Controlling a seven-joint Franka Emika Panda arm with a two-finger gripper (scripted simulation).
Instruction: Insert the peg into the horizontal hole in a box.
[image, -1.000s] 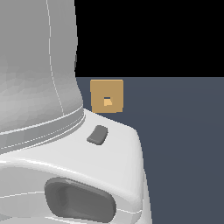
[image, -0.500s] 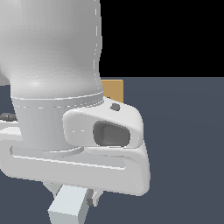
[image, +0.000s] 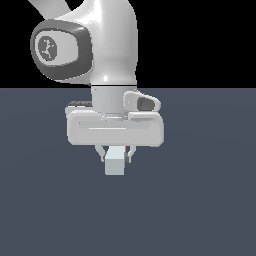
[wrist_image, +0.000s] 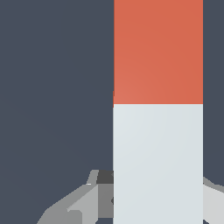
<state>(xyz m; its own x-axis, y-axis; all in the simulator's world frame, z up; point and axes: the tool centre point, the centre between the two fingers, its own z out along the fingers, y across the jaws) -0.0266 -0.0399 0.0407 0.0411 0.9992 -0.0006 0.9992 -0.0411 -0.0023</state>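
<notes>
Clearly the peg (wrist_image: 158, 109) sits clamped between the gripper (image: 115, 153) fingers (image: 101, 152), which press against its pale grey-white half, while its red-orange half runs on past them. Seen end-on in the exterior view, its pale square end hangs just below the white hand, above the dark blue-grey floor (image: 200, 200).
</notes>
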